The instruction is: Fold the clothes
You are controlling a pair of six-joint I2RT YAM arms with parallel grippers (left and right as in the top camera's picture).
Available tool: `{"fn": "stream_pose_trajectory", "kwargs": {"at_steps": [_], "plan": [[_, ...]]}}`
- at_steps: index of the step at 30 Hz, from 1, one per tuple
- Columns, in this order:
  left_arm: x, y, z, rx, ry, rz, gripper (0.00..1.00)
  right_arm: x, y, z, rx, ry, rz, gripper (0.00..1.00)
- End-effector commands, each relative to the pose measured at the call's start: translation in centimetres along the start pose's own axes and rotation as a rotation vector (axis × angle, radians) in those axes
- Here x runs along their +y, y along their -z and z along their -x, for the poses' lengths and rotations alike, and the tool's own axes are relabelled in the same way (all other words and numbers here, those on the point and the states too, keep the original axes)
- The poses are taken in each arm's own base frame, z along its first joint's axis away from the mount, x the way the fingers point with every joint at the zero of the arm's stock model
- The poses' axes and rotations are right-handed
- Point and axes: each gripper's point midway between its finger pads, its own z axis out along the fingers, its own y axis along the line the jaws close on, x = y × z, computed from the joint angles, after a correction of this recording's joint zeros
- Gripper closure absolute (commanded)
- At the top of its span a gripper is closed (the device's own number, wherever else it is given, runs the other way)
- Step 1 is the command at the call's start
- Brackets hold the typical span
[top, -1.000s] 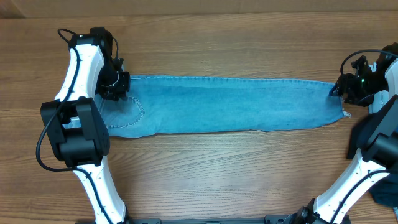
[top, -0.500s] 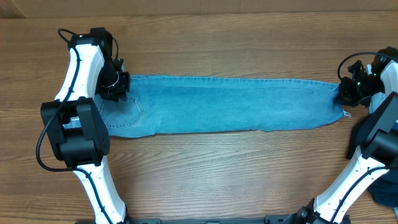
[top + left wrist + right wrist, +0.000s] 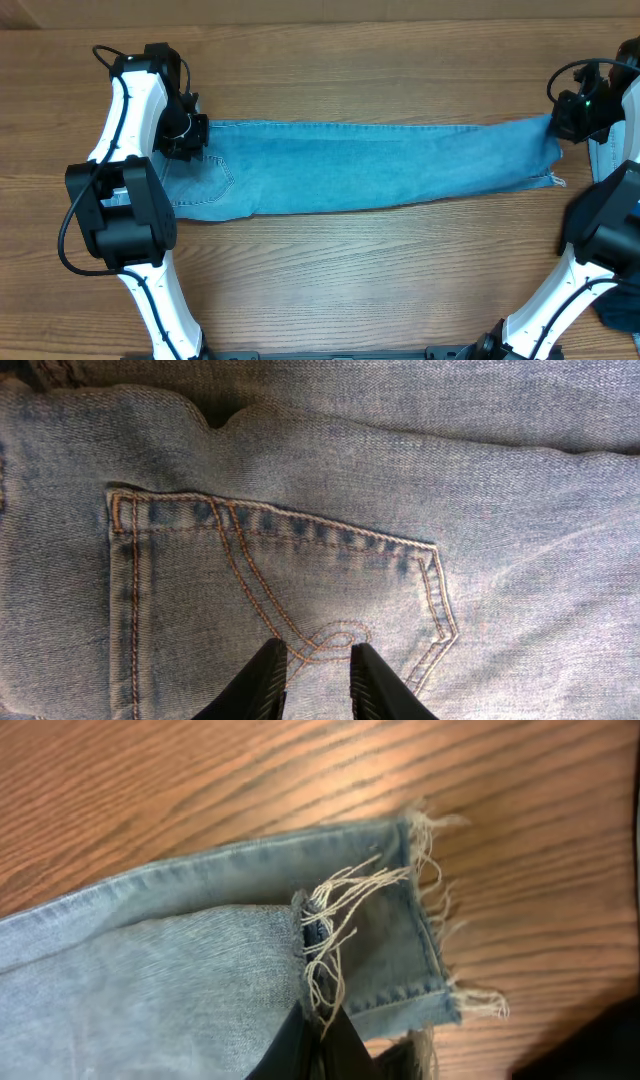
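My right pincer [image 3: 318,1055] was clamped together on the edge of the jeans [image 3: 380,168] just beside the frayed hem [image 3: 425,870], with loose threads trailing down to its tips. My left pincer [image 3: 315,682] sat over the back pocket [image 3: 200,590] at the waist end. Its jaws stood narrowly apart with denim showing between them, and I could not tell whether it pinched a fold or only pressed down. The jeans lay mostly flat and stretched lengthwise across the middle of the counter [image 3: 350,280], waist to my left and hem to my right. To fold well, I judged the hem should be lifted clear and carried leftward in a straight line along the leg, so that its edge met the waistband squarely while the waist end stayed anchored. Bare counter lay open on the near and far sides of the denim. The crowded spot was the right edge, where a pale blue cloth [image 3: 606,160] lay just beside the right arm.
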Motion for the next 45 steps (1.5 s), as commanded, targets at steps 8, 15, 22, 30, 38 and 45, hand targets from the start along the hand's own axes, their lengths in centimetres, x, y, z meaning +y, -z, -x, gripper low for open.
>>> {"fn": "stream_pose_trajectory", "kwargs": {"at_steps": [8, 15, 22, 30, 38, 45], "plan": [[-0.4, 1.7, 2.5, -0.121, 0.081, -0.143, 0.85, 2.3, 11.4, 1.8, -0.306, -0.034, -0.009, 0.96], [1.8, 7.6, 4.3, -0.296, -0.026, -0.116, 0.7, 2.9, 11.2, 1.9, -0.311, -0.017, -0.001, 0.96], [12.7, 10.0, 2.4, -0.322, 0.156, 0.056, 0.45, 2.9, 11.2, 1.8, -0.306, -0.018, -0.001, 0.96], [10.6, 3.5, 2.8, -0.2, 0.044, -0.179, 0.39, 2.9, 11.2, 1.8, -0.304, -0.018, -0.001, 0.96], [8.7, -0.5, 3.8, -0.147, 0.016, -0.264, 0.52, 2.9, 11.2, 1.8, -0.305, -0.018, -0.001, 0.96], [9.0, 2.2, 4.8, -0.229, 0.08, -0.327, 0.96, 2.9, 11.2, 1.7, -0.301, -0.02, -0.001, 0.96]]}}
